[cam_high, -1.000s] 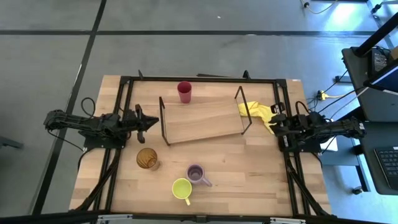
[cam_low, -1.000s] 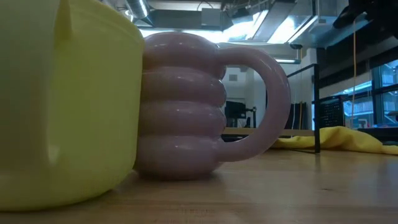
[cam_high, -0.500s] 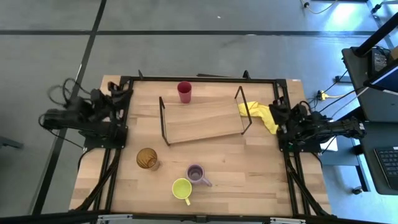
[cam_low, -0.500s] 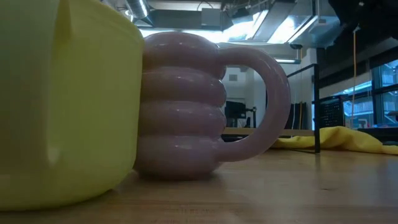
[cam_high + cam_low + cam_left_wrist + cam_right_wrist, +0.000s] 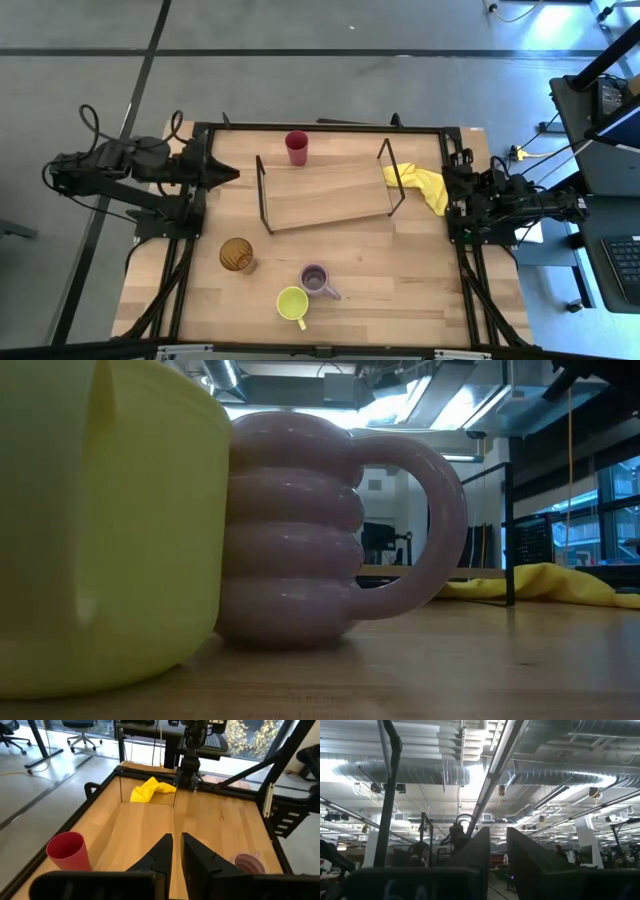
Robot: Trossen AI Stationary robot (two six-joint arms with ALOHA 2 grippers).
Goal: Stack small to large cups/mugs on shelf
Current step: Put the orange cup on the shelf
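In the high view the red cup (image 5: 297,147) stands at the far edge of the shelf (image 5: 325,195); I cannot tell whether it is on the board or on the table beside it. The amber tumbler (image 5: 237,256), purple mug (image 5: 316,280) and yellow-green mug (image 5: 292,302) stand upright on the near part of the table. My left gripper (image 5: 233,176) (image 5: 176,842) is shut, hovering left of the shelf's left wire frame and pointing toward it. My right gripper (image 5: 452,186) (image 5: 495,840) is slightly open, waits at the table's right edge and points upward.
A yellow cloth (image 5: 425,186) lies beside the shelf's right wire frame, close to my right arm. Black rails (image 5: 195,200) run along the table's sides. In the low view the yellow-green mug (image 5: 100,530) and purple mug (image 5: 300,530) fill the foreground.
My left arm drew back toward the table's far left corner, then swung out again toward the shelf, and its gripper now sits higher and farther back than a second ago. The cups, mugs and shelf have stayed put.
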